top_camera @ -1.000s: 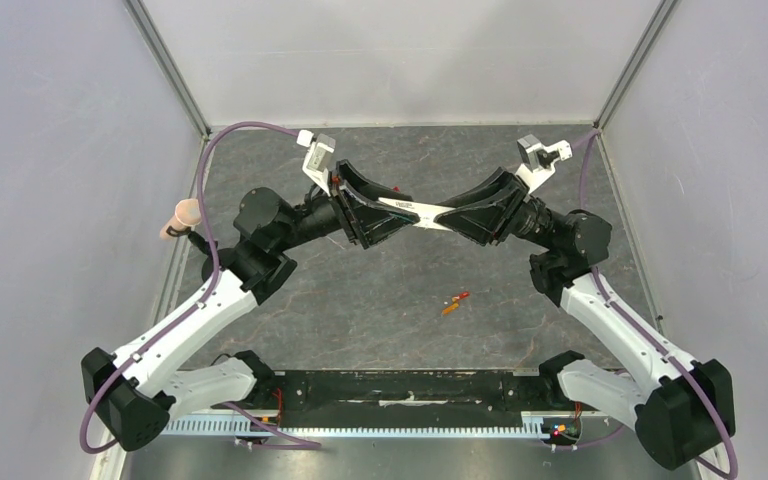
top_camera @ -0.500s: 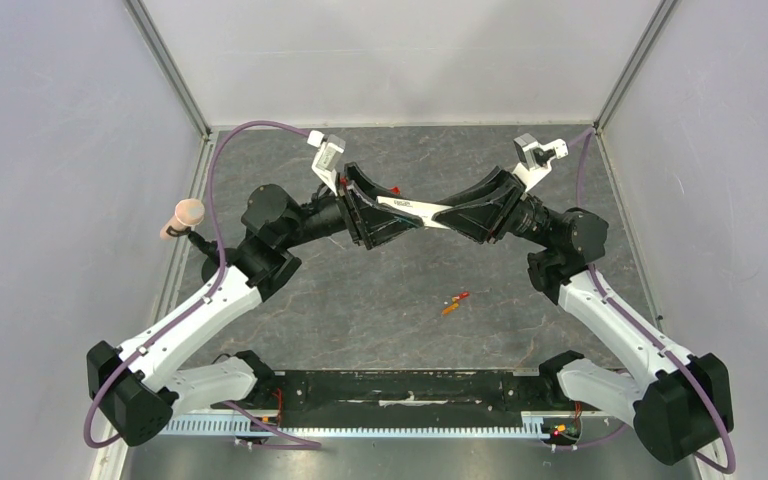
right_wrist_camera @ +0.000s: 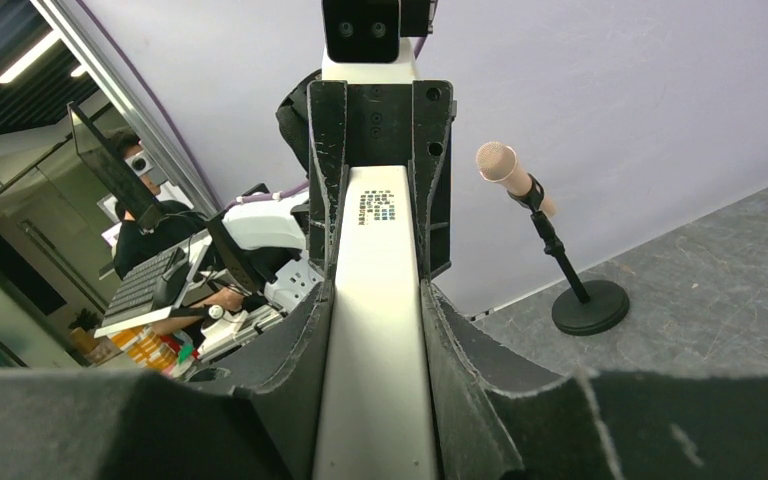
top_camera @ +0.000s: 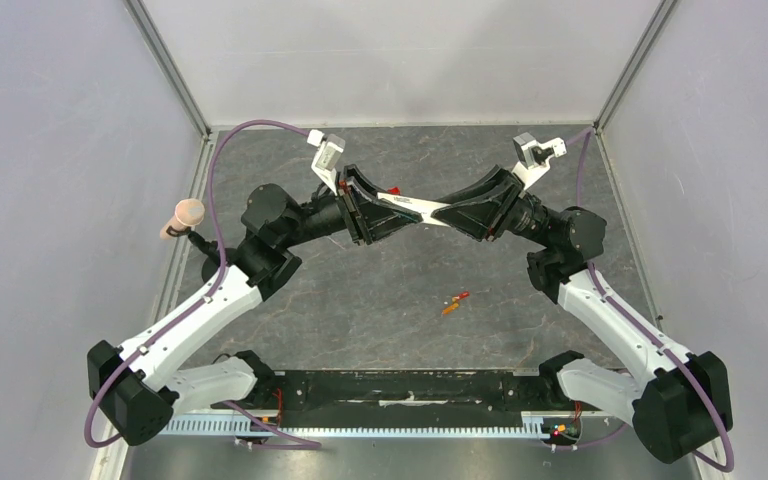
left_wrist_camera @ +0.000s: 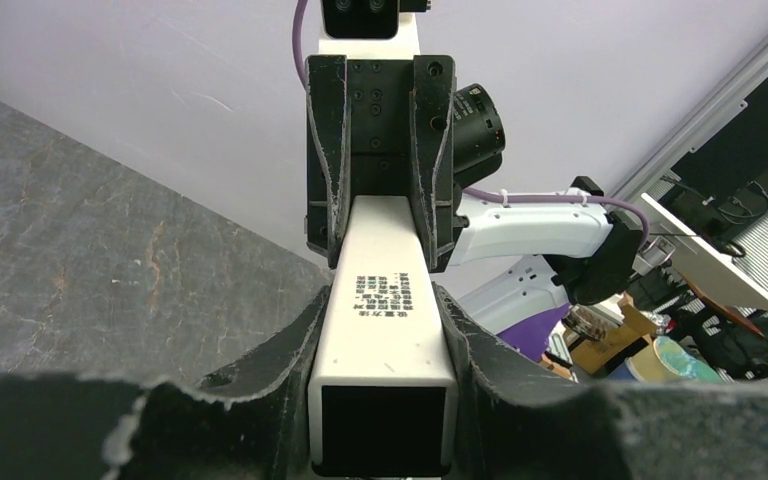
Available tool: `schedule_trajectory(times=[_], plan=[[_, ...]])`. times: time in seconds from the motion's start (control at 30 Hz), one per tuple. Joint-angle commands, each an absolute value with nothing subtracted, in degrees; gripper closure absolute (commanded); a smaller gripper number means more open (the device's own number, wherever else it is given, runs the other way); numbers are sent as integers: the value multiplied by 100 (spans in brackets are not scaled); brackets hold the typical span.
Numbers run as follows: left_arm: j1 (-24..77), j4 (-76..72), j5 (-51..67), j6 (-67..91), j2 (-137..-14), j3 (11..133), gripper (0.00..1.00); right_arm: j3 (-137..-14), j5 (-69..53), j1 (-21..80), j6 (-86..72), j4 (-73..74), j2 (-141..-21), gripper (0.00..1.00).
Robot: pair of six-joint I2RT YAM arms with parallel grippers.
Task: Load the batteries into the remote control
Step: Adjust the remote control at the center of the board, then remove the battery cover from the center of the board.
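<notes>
The remote control [top_camera: 407, 206] is a slim white bar held in the air between my two grippers, above the far middle of the table. My left gripper [top_camera: 388, 213] is shut on its dark end, with both fingers pressed to the sides of the remote control [left_wrist_camera: 385, 330]. From the other side my right gripper [top_camera: 463, 212] is shut on the remote control [right_wrist_camera: 375, 330], whose small printed text faces up. The batteries [top_camera: 454, 302], two tiny orange-red cylinders, lie together on the grey tabletop nearer the arm bases, away from both grippers.
A pink-headed microphone [top_camera: 185, 214] on a black stand [right_wrist_camera: 588, 306] is at the table's left edge. A small red item [top_camera: 392, 190] lies behind the left gripper. White walls enclose the grey table [top_camera: 360, 300]. A black rail [top_camera: 400, 388] runs between the arm bases.
My left gripper's jaws have closed in on the remote control's end, after the left wrist shifted slightly right. The right gripper kept its hold and barely moved.
</notes>
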State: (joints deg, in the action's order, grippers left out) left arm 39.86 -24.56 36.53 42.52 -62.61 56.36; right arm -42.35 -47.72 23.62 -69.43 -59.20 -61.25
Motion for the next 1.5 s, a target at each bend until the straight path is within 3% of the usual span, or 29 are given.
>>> schedule_trajectory(times=[0.0,0.1,0.3,0.53,0.63,1.13,1.3,1.47], plan=[[3974,-2611,3669,4258,-6248,5771,97,-4325,-4870,2394,-6977,-6434,-6047,78],[3973,-2651,3542,4062,-6119,5678,98,-4315,-4860,2392,-6978,-6440,-6032,72],[3965,-2981,3726,2652,-5630,5184,98,-4251,-4685,2396,-7071,-6319,-5959,23],[3964,-2369,4094,678,-5125,4985,98,-4661,-4500,2398,-6999,-4093,-5925,5],[3966,-2259,4337,292,-5064,4991,98,-4726,-4704,2394,-7209,-3593,-6000,5],[3964,-2035,4455,-315,-5156,5177,98,-4564,-5027,2777,-8268,-4071,-6236,18],[3966,-2071,4111,-254,-5073,5144,98,-4261,-5002,2918,-8839,-5131,-6335,26],[3962,-2074,3993,135,-5078,5179,98,-3985,-4853,2918,-9550,-6247,-6449,43]])
